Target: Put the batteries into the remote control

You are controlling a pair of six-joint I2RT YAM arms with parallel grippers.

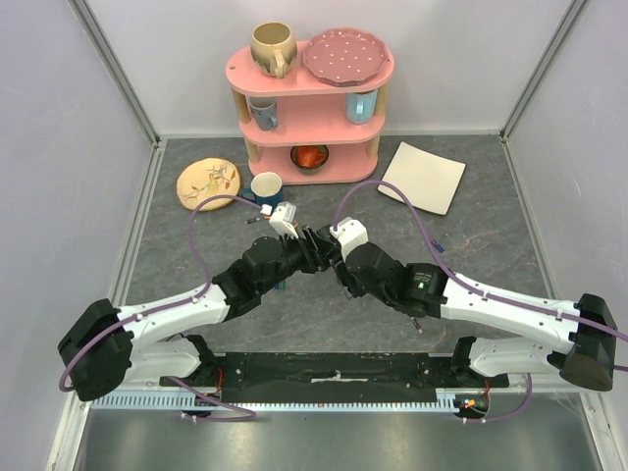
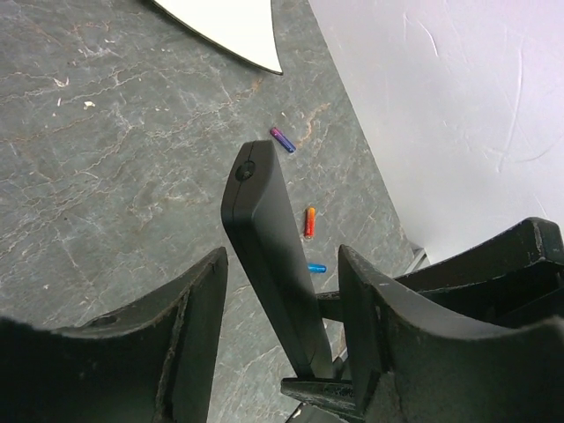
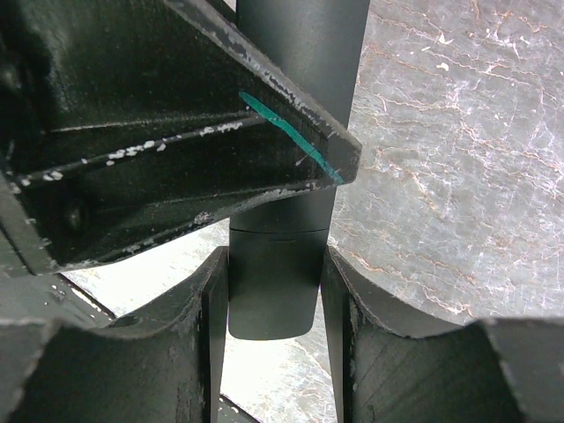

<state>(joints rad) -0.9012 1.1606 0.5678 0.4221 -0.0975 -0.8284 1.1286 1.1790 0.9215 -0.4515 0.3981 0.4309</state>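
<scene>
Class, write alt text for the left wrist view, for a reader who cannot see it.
A black remote control rises between the open fingers of the left gripper, above a grey marbled table. Three small batteries lie on the table beyond it, short of a white plate.

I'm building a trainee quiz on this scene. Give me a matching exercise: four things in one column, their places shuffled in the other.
1 remote control
2 orange battery
3 pink plate
4 red bowl

a top of the shelf
b lying on the table
c gripped by the right gripper
d lowest shelf level

Pairs: 1-c, 2-b, 3-a, 4-d
</scene>
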